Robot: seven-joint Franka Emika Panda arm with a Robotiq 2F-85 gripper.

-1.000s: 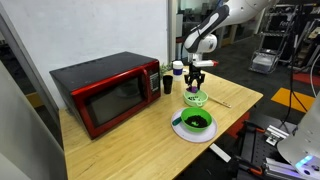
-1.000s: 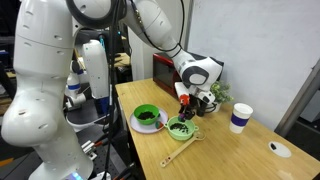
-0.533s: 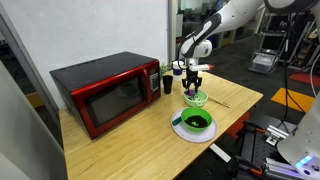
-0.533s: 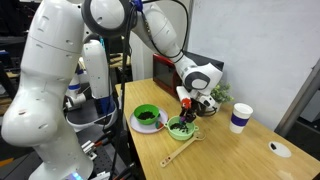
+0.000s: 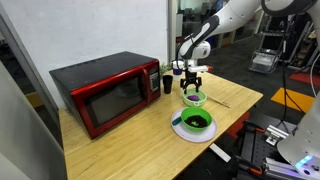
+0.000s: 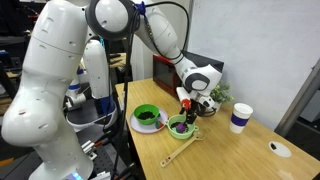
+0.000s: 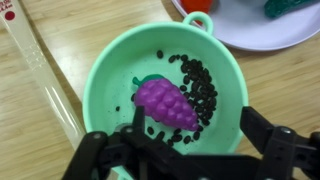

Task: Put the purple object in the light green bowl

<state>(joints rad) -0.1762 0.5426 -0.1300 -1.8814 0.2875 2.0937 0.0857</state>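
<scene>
The gripper (image 7: 185, 152) hangs open above the purple object (image 7: 167, 105) lying in the light green bowl (image 7: 103, 72).

- purple object (image 7: 167, 104): purple, bumpy like a grape cluster; green stem end
- light green bowl (image 7: 108, 68): mint green inside in the wrist view; brighter lime outside in an exterior view (image 5: 195, 99)
- specks (image 7: 196, 85) in that bowl: black, scattered over its right half
- gripper (image 7: 190, 145): black
- table (image 7: 290, 85): pale wood, fine grain lines
- plate (image 7: 245, 30): white; dark green bowl (image 5: 195, 121) on it
- microwave (image 5: 105, 92): red casing; black door
- cup (image 6: 240, 118): white, dark blue band
- robot arm (image 6: 60, 60): white
</scene>
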